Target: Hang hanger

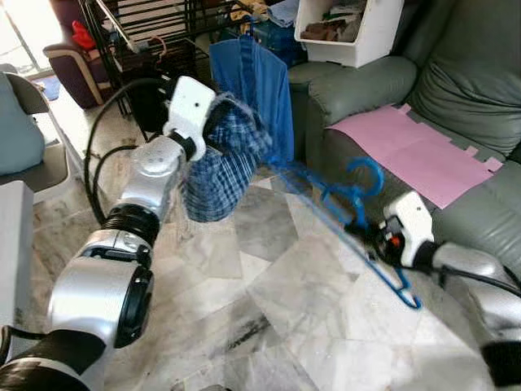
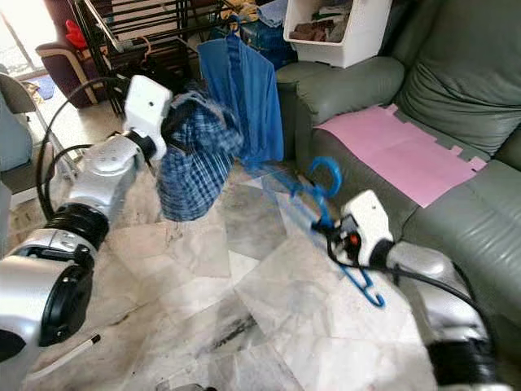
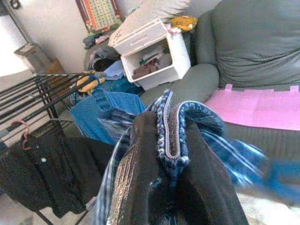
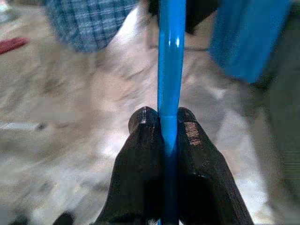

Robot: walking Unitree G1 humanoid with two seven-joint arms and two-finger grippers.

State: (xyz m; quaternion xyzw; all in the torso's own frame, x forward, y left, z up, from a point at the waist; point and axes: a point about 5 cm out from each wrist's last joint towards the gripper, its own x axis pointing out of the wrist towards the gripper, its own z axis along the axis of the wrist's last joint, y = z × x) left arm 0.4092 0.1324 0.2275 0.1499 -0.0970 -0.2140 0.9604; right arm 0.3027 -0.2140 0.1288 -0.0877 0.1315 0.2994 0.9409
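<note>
A blue plastic hanger (image 1: pixel 352 213) is held low over the marble floor, its hook up near the sofa front; it looks motion-blurred. My right gripper (image 1: pixel 368 235) is shut on its bar, and the right wrist view shows the blue hanger bar (image 4: pixel 170 70) pinched between both black fingers (image 4: pixel 140 154). My left gripper (image 1: pixel 213 124) is raised to the left and shut on a blue plaid shirt (image 1: pixel 221 167) that hangs from it. In the left wrist view the shirt's collar edge (image 3: pixel 171 126) sits between the fingers. The hanger's far end reaches toward the shirt.
A black clothes rack (image 1: pixel 155 32) stands behind, with a plain blue shirt (image 1: pixel 256 81) hanging on it and a dark garment (image 3: pixel 42 173) on another hanger. A grey sofa (image 1: pixel 456 90) with a pink sheet (image 1: pixel 415 151) is on the right, a white bin (image 1: pixel 350 28) on its arm.
</note>
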